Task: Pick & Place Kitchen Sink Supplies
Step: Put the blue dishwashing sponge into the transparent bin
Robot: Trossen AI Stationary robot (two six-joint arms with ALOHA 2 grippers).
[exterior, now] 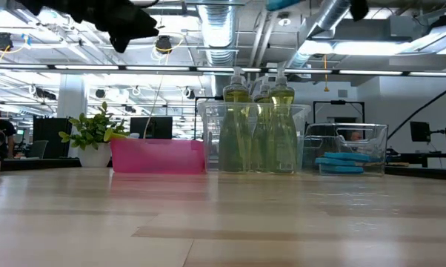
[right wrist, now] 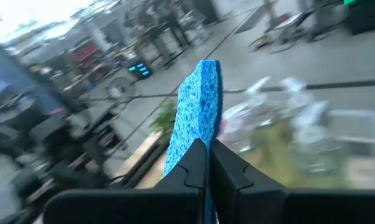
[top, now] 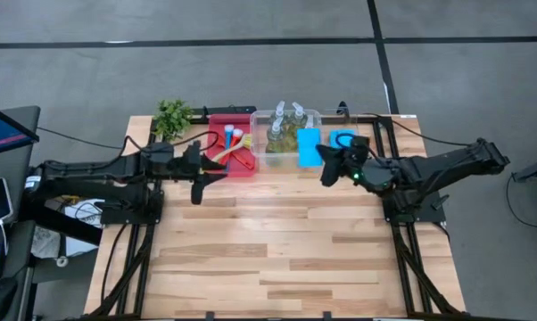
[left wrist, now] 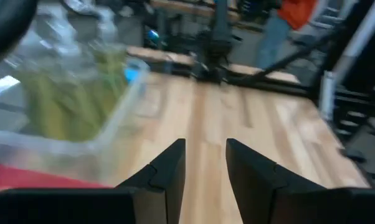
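right gripper (right wrist: 206,152) pinching sponge (right wrist: 197,106), wrist, high and low views

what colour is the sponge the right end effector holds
Bright blue sponge, clearest in the right wrist view.

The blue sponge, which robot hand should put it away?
The right hand: it already pinches the blue sponge and hangs by the clear bin of sponges. The left hand is empty.

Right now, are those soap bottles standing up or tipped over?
Upright: the bottles stand side by side in the clear bin, caps pointing up.
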